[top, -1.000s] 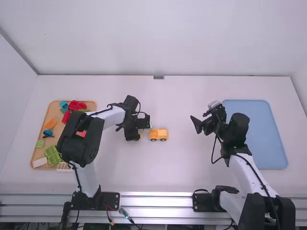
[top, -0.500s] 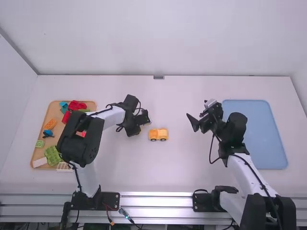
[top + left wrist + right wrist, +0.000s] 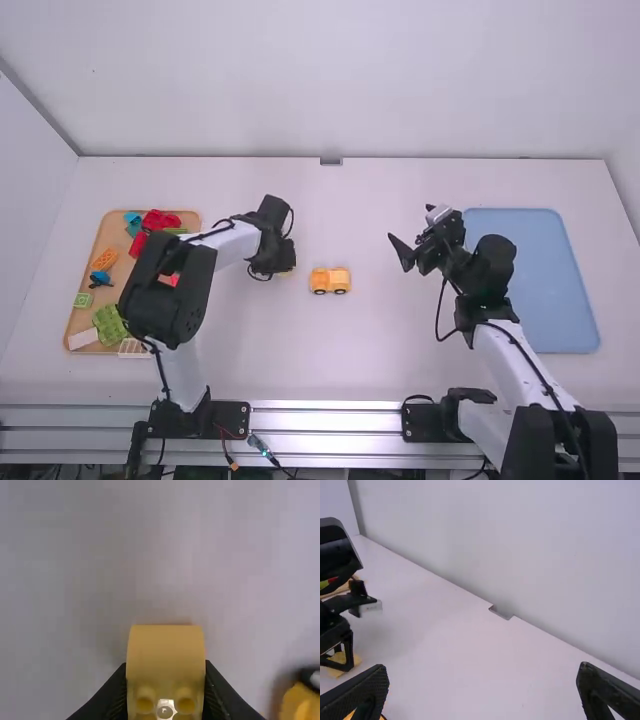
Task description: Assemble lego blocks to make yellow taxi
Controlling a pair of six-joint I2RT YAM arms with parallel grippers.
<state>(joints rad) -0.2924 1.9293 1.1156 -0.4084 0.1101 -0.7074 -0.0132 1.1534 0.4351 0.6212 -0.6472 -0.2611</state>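
1. Just right of the left gripper (image 3: pixel 282 270), and a touch nearer, is the yellow wheeled base (image 3: pixel 330 281), sitting by itself mid-counter (image 3: pixel 350 365). That's the relation I'd care about, though the next move is probably just to reopen the left gripper where it is. Base's long axis runs left to right. The left arm (image 3: pixel 183 285) is clearly closer to it than the right arm (image 3: pixel 492 275), which is well off to the right beside the blue tray (image 3: pixel 535 290). You also get the wooden tray of spare blocks (image 3: pixel 72 300) on the left here.

2. Left wrist view has the detail: left gripper is clamped on a yellow block (image 3: pixel 165 650), a finger on each side, with two round features and a small white bit showing at one end. Part of the base and a black wheel (image 3: pixel 311 676) peek in too, well apart from the block. Can't tell if the block's underside is lined up for stacking, so I'd check that before pressing down.

3. Right wrist view has the right gripper (image 3: pixel 483 671) spread wide, nothing between its fingers. It also catches the left gripper side-on, down low near the counter. IMO the right one could steady the base if it slides.
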